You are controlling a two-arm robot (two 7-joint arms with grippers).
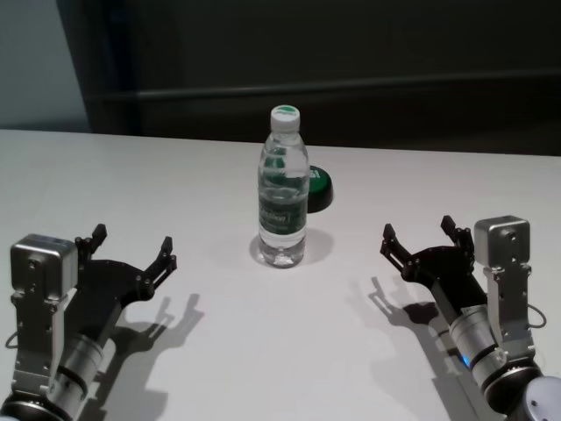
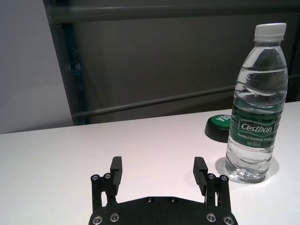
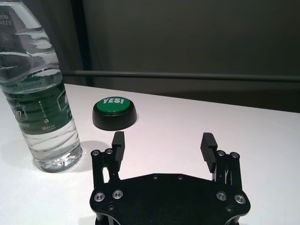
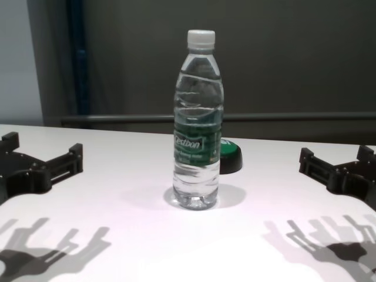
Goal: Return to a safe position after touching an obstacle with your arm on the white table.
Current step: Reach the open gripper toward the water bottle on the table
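Note:
The obstacle, a tall clear water bottle (image 1: 283, 189) with a white cap and dark green label, stands upright in the middle of the white table (image 1: 131, 175). It also shows in the chest view (image 4: 198, 126), the left wrist view (image 2: 257, 108) and the right wrist view (image 3: 37, 93). My left gripper (image 1: 133, 246) is open and empty at the near left, well apart from the bottle. My right gripper (image 1: 419, 235) is open and empty at the near right, also apart from it. Both hover low over the table (image 4: 117, 176).
A low round green push-button (image 1: 319, 187) on a black base sits just behind and right of the bottle; it shows in the right wrist view (image 3: 115, 112) marked "YES!". A dark wall with a rail runs behind the table's far edge.

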